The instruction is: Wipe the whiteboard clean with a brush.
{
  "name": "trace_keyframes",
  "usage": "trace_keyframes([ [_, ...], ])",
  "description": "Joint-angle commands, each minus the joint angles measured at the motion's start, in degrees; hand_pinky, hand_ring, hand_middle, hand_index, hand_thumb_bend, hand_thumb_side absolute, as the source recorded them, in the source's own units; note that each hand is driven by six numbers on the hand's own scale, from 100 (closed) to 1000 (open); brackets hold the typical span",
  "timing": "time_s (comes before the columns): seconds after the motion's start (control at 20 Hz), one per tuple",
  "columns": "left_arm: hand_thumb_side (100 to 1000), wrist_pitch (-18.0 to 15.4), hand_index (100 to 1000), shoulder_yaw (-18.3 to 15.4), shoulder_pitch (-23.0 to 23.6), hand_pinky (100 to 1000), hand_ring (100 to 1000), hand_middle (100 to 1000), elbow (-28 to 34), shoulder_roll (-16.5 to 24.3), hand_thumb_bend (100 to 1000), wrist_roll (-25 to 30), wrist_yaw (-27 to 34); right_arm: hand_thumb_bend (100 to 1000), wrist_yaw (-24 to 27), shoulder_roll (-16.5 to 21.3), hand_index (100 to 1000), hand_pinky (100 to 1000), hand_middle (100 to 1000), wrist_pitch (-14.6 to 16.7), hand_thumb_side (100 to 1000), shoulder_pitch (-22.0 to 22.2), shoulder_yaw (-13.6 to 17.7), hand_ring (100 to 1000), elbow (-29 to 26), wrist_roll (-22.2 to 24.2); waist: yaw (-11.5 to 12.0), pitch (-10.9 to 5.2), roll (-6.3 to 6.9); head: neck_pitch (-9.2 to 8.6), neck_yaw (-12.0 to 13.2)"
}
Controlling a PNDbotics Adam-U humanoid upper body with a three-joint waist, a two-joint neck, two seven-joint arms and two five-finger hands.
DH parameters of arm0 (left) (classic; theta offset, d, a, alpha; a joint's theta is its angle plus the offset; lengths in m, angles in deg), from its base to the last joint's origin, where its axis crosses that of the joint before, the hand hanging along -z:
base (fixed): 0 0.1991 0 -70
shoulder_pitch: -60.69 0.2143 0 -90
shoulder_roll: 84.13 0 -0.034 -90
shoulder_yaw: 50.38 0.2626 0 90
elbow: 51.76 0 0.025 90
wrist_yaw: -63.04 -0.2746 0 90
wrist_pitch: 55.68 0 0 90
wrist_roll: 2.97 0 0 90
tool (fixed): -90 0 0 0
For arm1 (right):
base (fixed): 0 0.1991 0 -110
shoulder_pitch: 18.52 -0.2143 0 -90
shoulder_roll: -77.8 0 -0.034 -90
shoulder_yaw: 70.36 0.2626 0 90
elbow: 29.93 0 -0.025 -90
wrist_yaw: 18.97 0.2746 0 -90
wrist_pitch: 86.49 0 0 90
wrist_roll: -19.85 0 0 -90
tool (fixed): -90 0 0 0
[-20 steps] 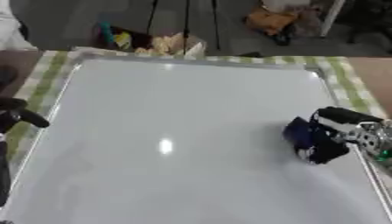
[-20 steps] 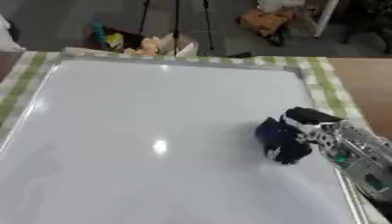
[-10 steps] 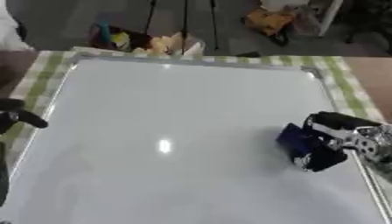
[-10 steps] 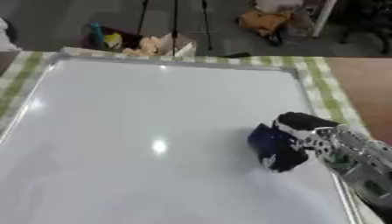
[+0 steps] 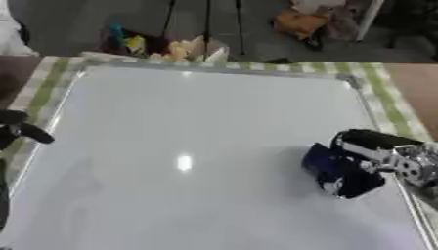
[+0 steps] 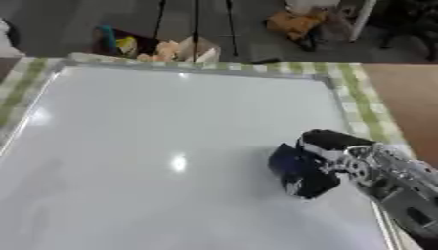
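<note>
While sweeping inward from the right rim of the wide white metal-framed whiteboard (image 5: 171, 146), right hand (image 6: 346, 158) curled round dark blue block brush (image 6: 295, 171), now slightly further left and lower. No marks visible; wiping apparently nearly done. Left hand (image 5: 17, 129) at left edge, fingers unclear.

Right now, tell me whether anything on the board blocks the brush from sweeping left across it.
Nothing visible does. The right hand holds the dark blue brush on the whiteboard near its right edge, and the surface to its left shows only glare.
</note>
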Motion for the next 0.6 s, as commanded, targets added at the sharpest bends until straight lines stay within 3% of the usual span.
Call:
trace_keyframes([
  [0.05, 971, -0.1, 622, 0.5, -0.8, 458, 906, 796, 1.0, 0.4, 100, 0.3, 0.2, 100, -0.4, 1.9, 229, 626, 549, -9.9, 337, -0.8, 0.1, 756, -0.6, 10.4, 0.2, -1.05, 0.02, -0.45, -0.1],
  [0.6, 971, -0.1, 622, 0.5, -0.8, 458, 906, 796, 1.0, 0.4, 100, 0.5, 0.2, 100, -3.5, 0.8, 232, 640, 559, -10.7, 343, -3.4, 0.9, 767, 7.5, 10.4, 0.4, -1.13, 0.01, -0.64, -0.2],
])
